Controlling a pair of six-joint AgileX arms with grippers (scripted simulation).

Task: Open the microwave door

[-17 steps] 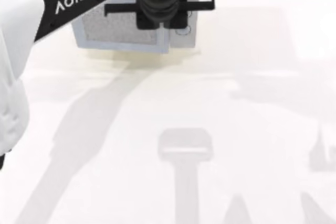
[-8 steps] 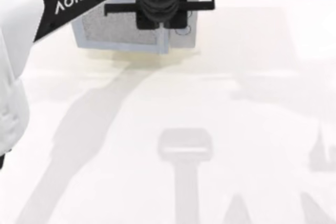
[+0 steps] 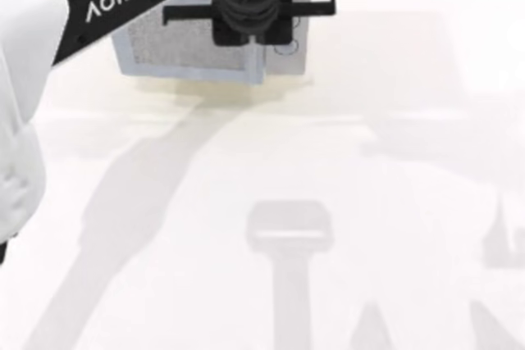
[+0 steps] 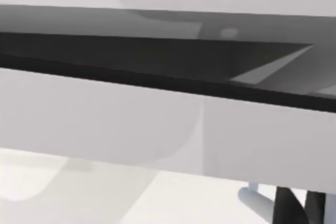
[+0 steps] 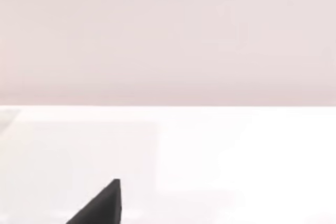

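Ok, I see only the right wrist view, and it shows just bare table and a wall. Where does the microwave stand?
Observer: In the top view the microwave stands at the far edge of the table, left of the middle.
Operator: And where is the left arm?
Observer: The left gripper is over the right edge of the microwave door.
Operator: Is the door open?
Observer: Seemingly ajar: the left wrist view shows a dark gap behind a light panel.

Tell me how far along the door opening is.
Done: left end effector has reached the microwave, at the door's handle edge. In hand: the microwave door looks slightly ajar; left wrist view shows a dark gap. Left: swinging it wide. Right arm idle.
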